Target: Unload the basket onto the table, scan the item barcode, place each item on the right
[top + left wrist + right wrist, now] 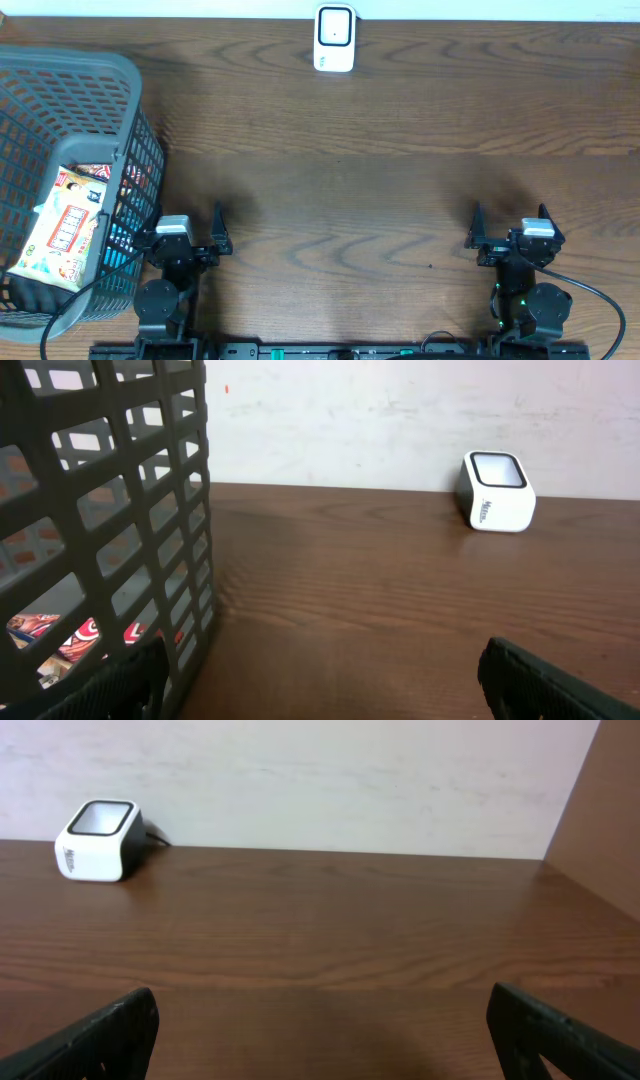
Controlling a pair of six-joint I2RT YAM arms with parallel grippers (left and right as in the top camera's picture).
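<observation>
The item, a flat cream pack with red and orange print (62, 226), lies inside the grey mesh basket (128, 90) at the left; bits of red print (70, 639) show through the mesh. The white barcode scanner with a dark window (334, 38) stands at the table's far edge, also seen as the scanner (497, 491) and the scanner (97, 840). My left gripper (186, 225) (322, 682) stands open and empty just right of the basket's near corner. Over bare wood, my right gripper (511, 224) (322, 1036) is also open and empty.
The basket wall (110, 510) rises close to my left gripper's left finger. A second pack with red print (96, 173) lies deeper in the basket. A brown side panel (605, 810) bounds the table on the right. Pale wall runs behind the scanner.
</observation>
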